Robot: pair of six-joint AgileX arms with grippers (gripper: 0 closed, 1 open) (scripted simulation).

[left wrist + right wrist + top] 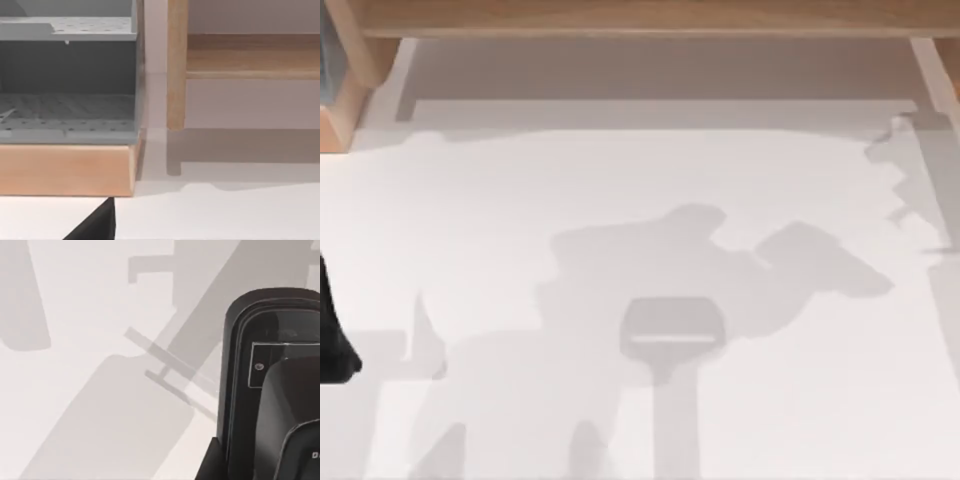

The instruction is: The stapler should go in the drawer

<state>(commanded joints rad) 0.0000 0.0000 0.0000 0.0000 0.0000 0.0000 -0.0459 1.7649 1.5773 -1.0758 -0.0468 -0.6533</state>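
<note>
Top view looks down on a white table (650, 190) crossed by soft grey shadows of arms, the densest patch sitting at centre and lower centre of the frame. A wooden rail (640, 15) runs along the upper edge. In the upper left corner a wooden-framed piece with a grey inside, the drawer unit (328, 50), just enters the frame. At the left edge, a little below mid-height, a black part of my left arm (332, 340) pokes in over the table.

In the left wrist view the drawer unit (67, 117) takes up the upper left and middle left of the frame: a grey, perforated compartment with an open front, a grey shelf above it, and a pale wooden base (65, 170) below that rests on the table. Nothing can be made out inside the compartment. Beside it, at centre, a wooden post (176, 65) stands upright, with a wooden crossbar (252, 55) reaching to the right edge. A black wedge of the left gripper (95, 225) shows at the lower edge, near the front of the wooden base and apart from it; whether this tool is wide, narrow or holding something cannot be told.

In the right wrist view, a glossy black body with a rounded end occupies the right side of the frame over the white table; it looks like the stapler (272, 390), though I cannot be sure, and whether anything grips it cannot be told. It is well apart from the drawer unit.
</note>
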